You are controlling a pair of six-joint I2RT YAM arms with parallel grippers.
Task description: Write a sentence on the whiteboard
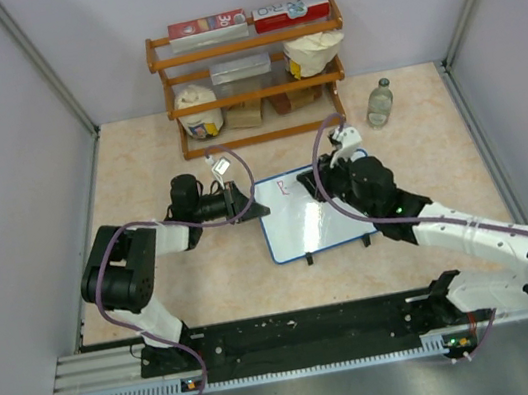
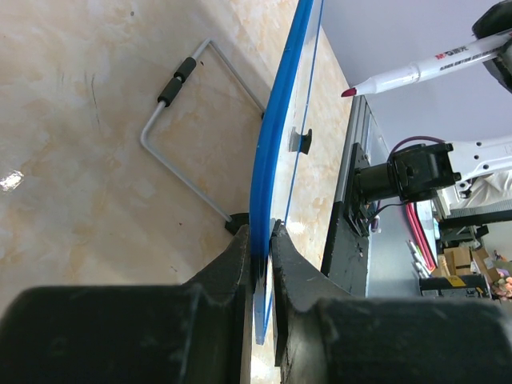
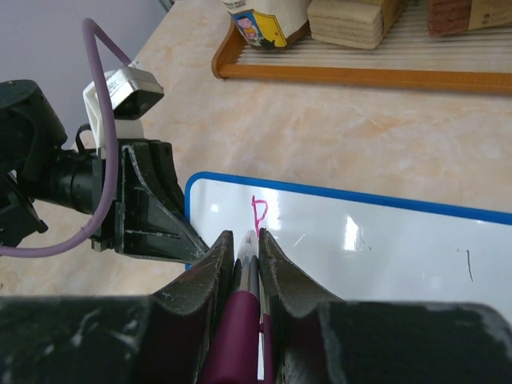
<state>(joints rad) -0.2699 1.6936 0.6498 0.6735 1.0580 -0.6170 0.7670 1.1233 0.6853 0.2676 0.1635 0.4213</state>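
Your left claw point(image 2: 262, 240) is clamped tight on the blue rim of the one whiteboard point(image 1: 314, 225), a glossy, round-cornered rectangle between your two claws. Your right claw point(image 3: 246, 242) is closed on a single marker point(image 3: 238, 316). Just ahead of its fingertips sits one pink P-shaped stroke. Only the left wrist view shows the bent wire stand point(image 2: 172, 120) over the marbled counter point(image 2: 72, 144).

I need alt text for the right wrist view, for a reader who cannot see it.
The right gripper holds a magenta marker over the whiteboard, its tip just below one pink letter. The left gripper clamps the board's blue edge, and a wooden rack stands behind.
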